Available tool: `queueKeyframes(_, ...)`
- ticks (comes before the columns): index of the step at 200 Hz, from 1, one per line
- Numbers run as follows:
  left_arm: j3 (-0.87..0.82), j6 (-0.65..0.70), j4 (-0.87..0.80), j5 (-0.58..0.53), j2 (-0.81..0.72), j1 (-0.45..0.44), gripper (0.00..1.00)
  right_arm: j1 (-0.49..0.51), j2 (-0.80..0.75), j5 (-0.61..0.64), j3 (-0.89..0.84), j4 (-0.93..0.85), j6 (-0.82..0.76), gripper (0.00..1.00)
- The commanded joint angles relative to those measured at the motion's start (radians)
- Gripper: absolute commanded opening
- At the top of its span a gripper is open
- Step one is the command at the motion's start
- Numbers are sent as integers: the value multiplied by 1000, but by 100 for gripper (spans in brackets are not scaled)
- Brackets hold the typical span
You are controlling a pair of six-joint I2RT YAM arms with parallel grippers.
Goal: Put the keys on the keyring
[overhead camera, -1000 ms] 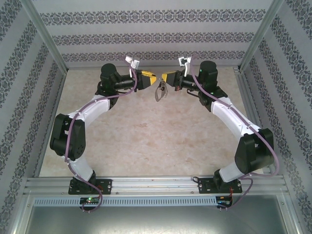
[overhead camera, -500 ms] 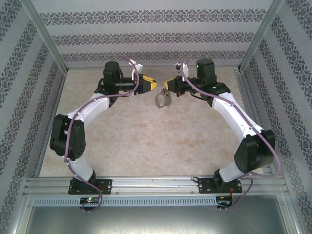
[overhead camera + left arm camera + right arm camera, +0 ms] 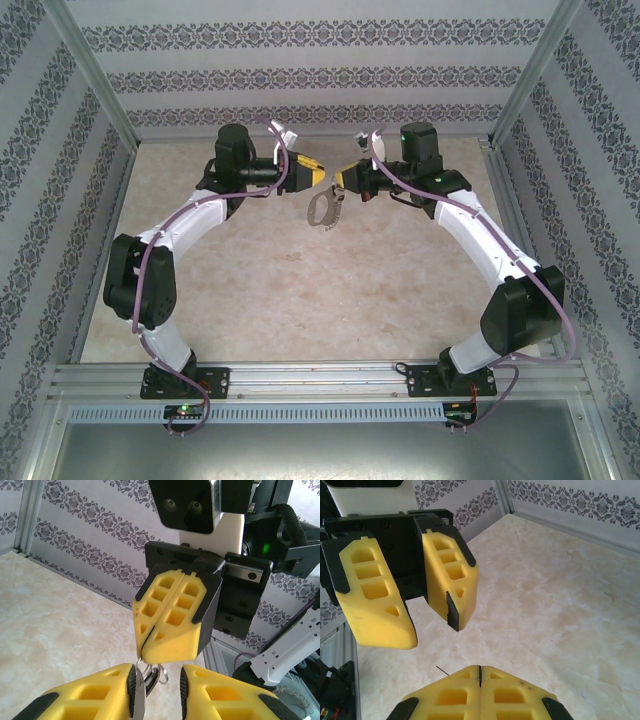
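Note:
The keyring hangs in the air over the far middle of the table, with my right gripper shut on its top. In the left wrist view the right gripper pinches a thin wire of the keyring. A dark-headed key dangles among the loops. My left gripper faces it with jaws apart, the ring bundle hanging between them. A flat silver piece lies against its left pad. In the right wrist view a thin wire end sticks out beside the right gripper, and the left gripper stands open opposite.
Patterned walls and aluminium frame posts enclose the beige marble table. Both arms curve inward and meet near the back wall. The table's near half lies between the two arm bases.
Both wrists have rolled and the two grippers have come down slightly. The keyring swung lower and right, and now hangs a little further left again under the right gripper.

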Motion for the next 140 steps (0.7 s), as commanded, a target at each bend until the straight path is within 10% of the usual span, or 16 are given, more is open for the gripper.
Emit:
queueKeyframes(1, 29, 3, -1, 40, 22, -19, 32, 7, -3, -35, 17, 41, -5, 0)
queueKeyframes(140, 16, -6, 23, 33, 53, -41, 30, 3, -9, -76, 1, 81, 24, 0)
